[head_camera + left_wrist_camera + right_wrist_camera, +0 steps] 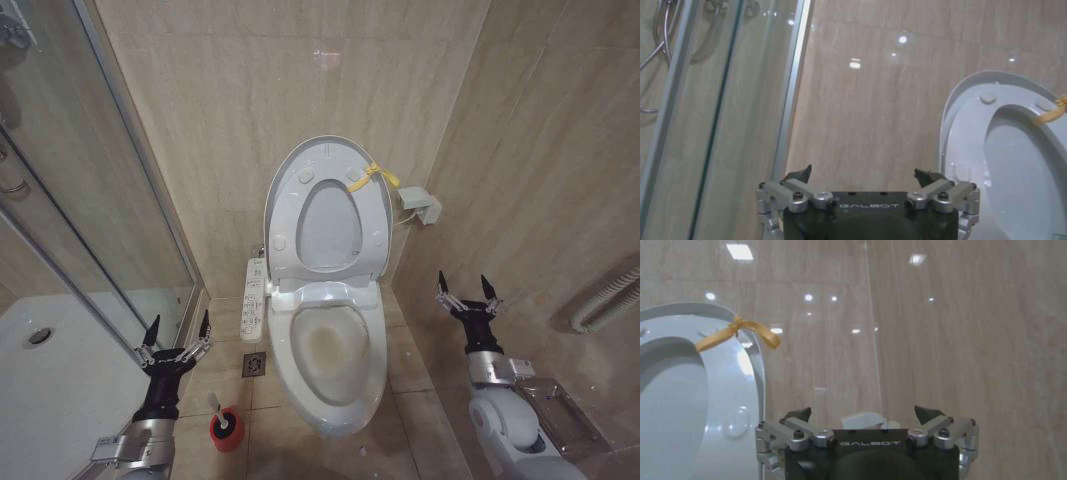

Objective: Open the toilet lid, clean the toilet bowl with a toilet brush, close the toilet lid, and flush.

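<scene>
Toilet lid [330, 165] raised, frame centre | stained toilet bowl [333, 345] below, unscrubbed | toilet brush [216, 405] in red holder [227, 428], lower left | left gripper [177, 336] and right gripper [468, 294] spread, empty | brushing, closing, flushing remain

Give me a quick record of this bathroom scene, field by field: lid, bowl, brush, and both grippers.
toilet lid: raised, leaning back against the wall, yellow ribbon at its edge
toilet bowl: uncovered, brownish stain inside
toilet brush: standing in its red holder on the floor, left of the bowl
left gripper: open, empty, above the holder
right gripper: open, empty, right of the bowl
</scene>
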